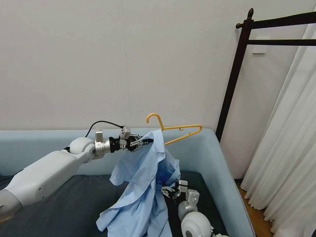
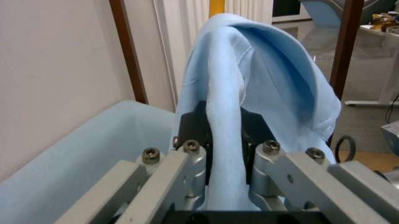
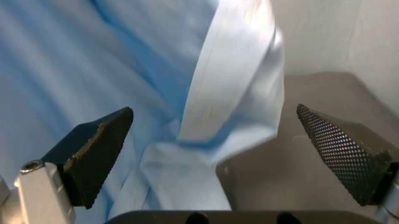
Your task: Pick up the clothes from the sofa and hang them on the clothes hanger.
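Currently the blue shirt (image 1: 143,182) is held pinched at its collar by the left gripper (image 1: 146,142) above the sofa (image 1: 217,163), with its yellow hanger (image 1: 180,129) laid lengthwise toward the dark rack (image 1: 232,89) on the right (well apart), while the right gripper (image 1: 168,189) is seen spread wide beneath.

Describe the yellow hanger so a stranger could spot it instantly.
Find the pale blue sofa against the white wall. Above its back the left gripper holds a light blue shirt; the hanger pokes from it, thin, hooked, the only yellow thing.
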{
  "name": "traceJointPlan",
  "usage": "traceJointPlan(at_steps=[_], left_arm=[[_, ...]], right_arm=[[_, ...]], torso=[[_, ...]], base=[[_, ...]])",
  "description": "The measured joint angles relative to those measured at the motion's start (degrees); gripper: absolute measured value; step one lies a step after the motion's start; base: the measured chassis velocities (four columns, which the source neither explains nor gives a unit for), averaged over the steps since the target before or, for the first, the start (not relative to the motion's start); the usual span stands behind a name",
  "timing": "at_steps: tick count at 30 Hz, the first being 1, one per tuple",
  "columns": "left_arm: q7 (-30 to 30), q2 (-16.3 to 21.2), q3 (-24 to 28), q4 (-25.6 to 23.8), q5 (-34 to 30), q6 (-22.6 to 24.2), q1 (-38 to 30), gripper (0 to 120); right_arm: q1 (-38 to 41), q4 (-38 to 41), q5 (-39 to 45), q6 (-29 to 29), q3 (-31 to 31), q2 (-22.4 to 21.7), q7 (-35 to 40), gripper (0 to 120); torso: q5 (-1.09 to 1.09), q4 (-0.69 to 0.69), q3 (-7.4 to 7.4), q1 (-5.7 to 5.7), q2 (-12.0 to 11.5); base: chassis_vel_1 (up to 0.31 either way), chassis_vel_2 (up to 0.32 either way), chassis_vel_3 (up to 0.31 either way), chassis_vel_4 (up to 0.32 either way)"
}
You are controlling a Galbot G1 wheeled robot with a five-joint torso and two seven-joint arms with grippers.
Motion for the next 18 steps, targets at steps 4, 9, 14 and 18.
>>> traceJointPlan(at_steps=[4,9,14,18], left_arm=[[-0.22,0.36,-0.08,-0.73,0.03,0.03,0.17,8],[-0.59,1.14,-0.52,-1.99,0.23,0.10,1.05,8],[-0.62,1.24,-0.97,-1.64,0.43,0.12,1.31,8],[-0.64,0.72,-1.12,-0.81,0.64,0.12,1.33,8]], right_arm=[[1.04,-0.24,-0.48,0.00,-0.30,0.31,1.76,100],[3.21,-1.34,-1.75,-0.66,-1.26,1.42,6.79,92],[2.96,-1.72,-3.22,-1.59,-1.48,1.73,9.05,75],[2.20,-0.72,-3.57,-1.97,-1.78,1.32,9.04,63]], torso=[[0.00,0.01,0.00,0.00,0.00],[0.00,0.01,0.00,0.00,0.00],[0.00,0.01,0.00,0.00,0.00],[0.00,0.00,0.00,0.00,0.00]], base=[[0.000,0.000,0.000,0.000],[0.000,0.000,0.000,0.000],[0.000,0.000,0.000,0.000],[0.000,0.000,0.000,0.000]])
